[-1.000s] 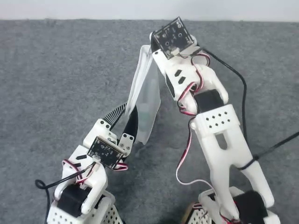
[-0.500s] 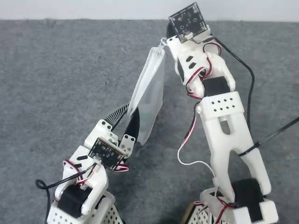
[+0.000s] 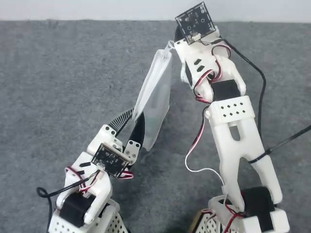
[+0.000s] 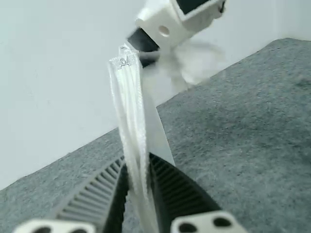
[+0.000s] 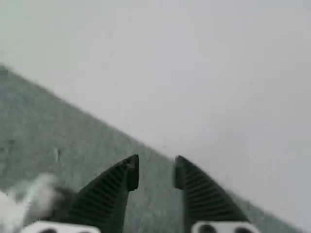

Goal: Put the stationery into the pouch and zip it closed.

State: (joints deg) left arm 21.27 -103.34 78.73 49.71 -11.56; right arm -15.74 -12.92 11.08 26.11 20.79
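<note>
Now the pouch [image 3: 154, 92] stands off the table, slanting up from the left gripper [image 3: 137, 127] toward the right arm. The left gripper is clamped on the pouch's lower end; in the left wrist view its ribbed black fingers [image 4: 167, 187] press flat against both sides of the plastic [image 4: 133, 121]. The pouch's top corner, with a small clear zip pull [image 3: 169, 45], sits just beside the tip of the right arm. The right gripper [image 5: 154, 170] has its fingers a narrow gap apart, with nothing between them but carpet and wall beyond; a white blur lies off to one side of it.

The pouch is thin, see-through plastic, long and flat, with a ridged zip strip along its upper edge. What it holds is too faint to tell. Both arms are white plastic with black ribbed fingers, red and white wires and small circuit boards. The table is covered in rough grey carpet [image 3: 58, 87], ending at a plain pale wall [image 4: 48, 73]
</note>
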